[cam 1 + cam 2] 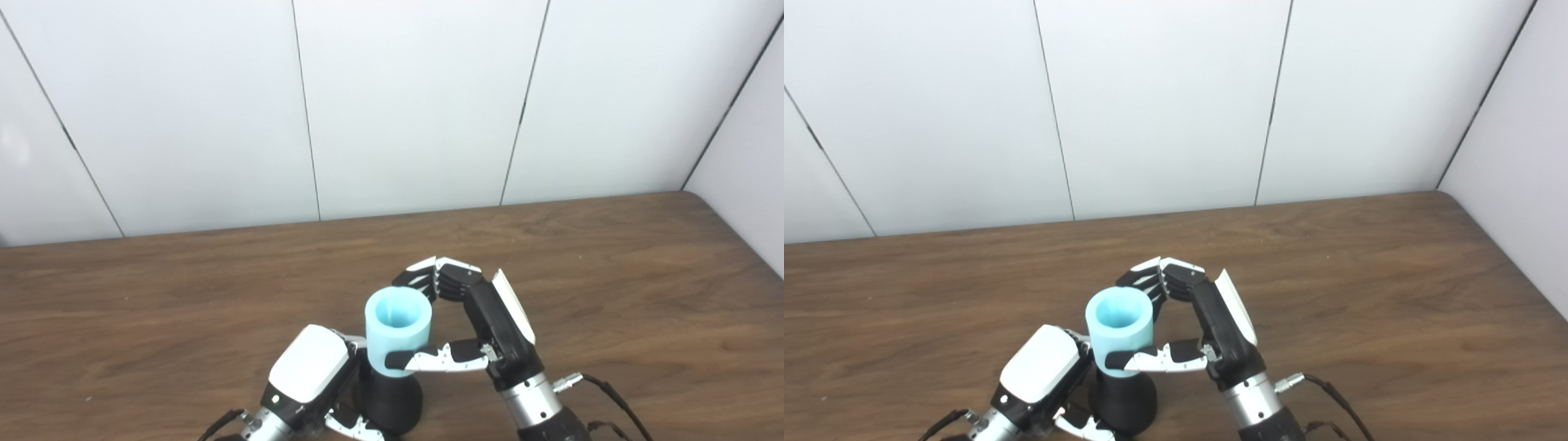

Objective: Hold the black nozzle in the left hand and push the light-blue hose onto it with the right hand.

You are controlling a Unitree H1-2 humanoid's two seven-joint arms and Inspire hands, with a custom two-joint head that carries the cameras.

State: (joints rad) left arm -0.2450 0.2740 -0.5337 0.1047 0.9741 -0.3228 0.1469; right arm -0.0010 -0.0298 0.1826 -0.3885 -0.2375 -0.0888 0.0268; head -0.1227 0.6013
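While seated upright over the black nozzle (392,398), standing open end up near the front edge of the wooden table (612,275), just right of the left hand and left of the right. Light-blue hose (398,331): a short, thick-walled tube, lower end already over the nozzle's narrow neck, flared black base showing beneath and resting on the table, apparently.

Left hand (309,373): pressed against the nozzle's left side, white back turned up, fingers (355,425) curling round the base low down. Probably placed so to brace the nozzle against tipping or sliding under a downward push. Exact contact hidden behind the palm, but closed around the nozzle, by the look of it.

Right hand (484,324): wrapped round the hose from the right, thumb (429,358) laid across the near wall, fingers (429,278) bent behind the far side. Clamped on the hose from opposite sides, most likely to keep it square to the neck while pressing down.

Judged well along: hose started on, depth of seating not readable from above. Risk of the hose cocking sideways if pushed off-axis.
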